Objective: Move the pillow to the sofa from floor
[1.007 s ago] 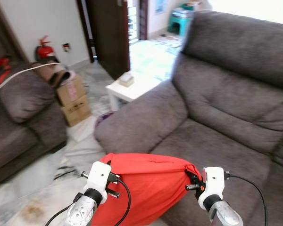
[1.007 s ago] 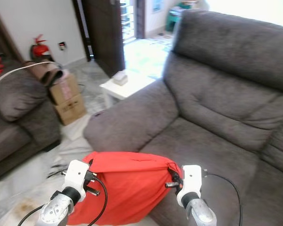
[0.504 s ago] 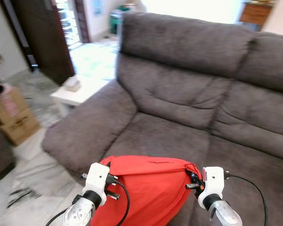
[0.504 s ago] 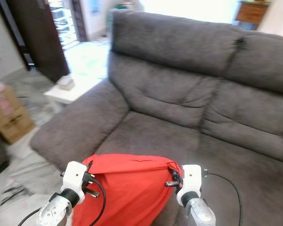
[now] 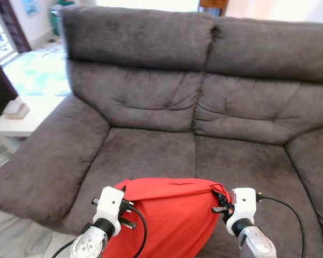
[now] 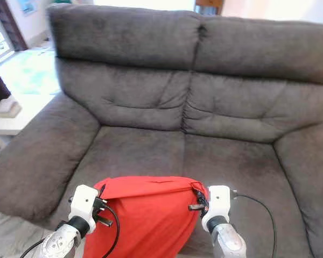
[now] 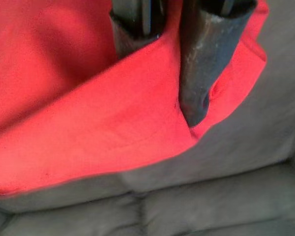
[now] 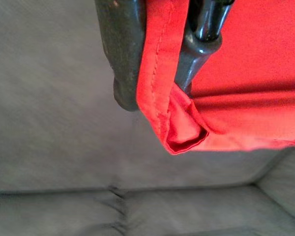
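I hold a red pillow (image 5: 167, 215) in the air by its two upper corners, low in the eye views, in front of the grey two-seat sofa (image 5: 167, 107). My left gripper (image 5: 125, 189) is shut on the pillow's left corner, and my right gripper (image 5: 219, 196) is shut on its right corner. The left wrist view has black fingers (image 7: 196, 64) pinching red cloth (image 7: 88, 113) above a grey sofa cushion. Red hem (image 8: 160, 73) is clamped between the fingers (image 8: 120, 54) in the right wrist view. The pillow hangs over the front of the sofa seat (image 6: 151, 156).
The sofa's left armrest (image 5: 43, 161) and right armrest (image 5: 312, 166) flank the seat. A small white table (image 5: 13, 121) with a box on it stands to the left. Pale floor (image 5: 16, 242) lies at the lower left.
The camera has swung to the right: the boxes and second sofa have left the picture and the grey sofa now faces me squarely. Both grippers keep the pillow as before.
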### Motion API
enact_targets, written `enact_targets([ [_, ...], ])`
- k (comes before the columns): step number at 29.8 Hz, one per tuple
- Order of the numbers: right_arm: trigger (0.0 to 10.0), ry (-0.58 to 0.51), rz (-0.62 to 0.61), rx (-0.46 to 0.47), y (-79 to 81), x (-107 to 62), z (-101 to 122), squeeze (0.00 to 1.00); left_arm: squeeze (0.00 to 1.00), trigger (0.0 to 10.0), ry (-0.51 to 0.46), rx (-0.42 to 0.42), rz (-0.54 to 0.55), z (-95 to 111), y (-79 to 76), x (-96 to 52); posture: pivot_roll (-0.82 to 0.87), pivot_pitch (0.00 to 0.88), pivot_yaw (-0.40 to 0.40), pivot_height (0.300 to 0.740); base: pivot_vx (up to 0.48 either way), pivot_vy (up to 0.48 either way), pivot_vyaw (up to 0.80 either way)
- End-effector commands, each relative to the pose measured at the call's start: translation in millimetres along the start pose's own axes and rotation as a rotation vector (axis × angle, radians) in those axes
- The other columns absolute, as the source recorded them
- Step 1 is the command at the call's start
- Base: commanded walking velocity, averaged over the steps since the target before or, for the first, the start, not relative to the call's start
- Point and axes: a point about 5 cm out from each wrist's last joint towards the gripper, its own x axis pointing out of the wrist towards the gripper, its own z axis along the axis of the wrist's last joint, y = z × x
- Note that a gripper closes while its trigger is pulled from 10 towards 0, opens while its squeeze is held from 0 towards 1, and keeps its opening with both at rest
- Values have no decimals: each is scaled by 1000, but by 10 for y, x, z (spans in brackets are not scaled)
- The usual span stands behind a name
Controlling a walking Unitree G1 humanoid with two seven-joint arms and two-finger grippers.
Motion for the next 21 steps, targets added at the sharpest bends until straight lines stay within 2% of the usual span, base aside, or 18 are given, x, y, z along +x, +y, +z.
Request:
enact_targets([
  [1,10000,-69,-161,8,-319,-72,133,0,0,10000,-52,10,89,89,218,-54,1,99,11,740,0,0,-800],
  [6,10000,-71,-147,-5,-298,-56,147,0,0,10000,-56,6,90,92,206,-53,1,97,7,740,0,0,-760],
  [13,10000,-92,-138,7,-280,-33,179,0,0,10000,-68,8,92,105,198,-53,3,91,1,740,0,0,0],
  [17,10000,-95,-118,-22,-250,-14,197,0,0,10000,-75,13,96,111,203,-54,3,85,-4,740,0,-355,0],
  [21,10000,-109,-127,-13,-258,-23,200,0,0,10000,-80,13,103,122,217,-42,9,74,-7,740,0,-361,0],
])
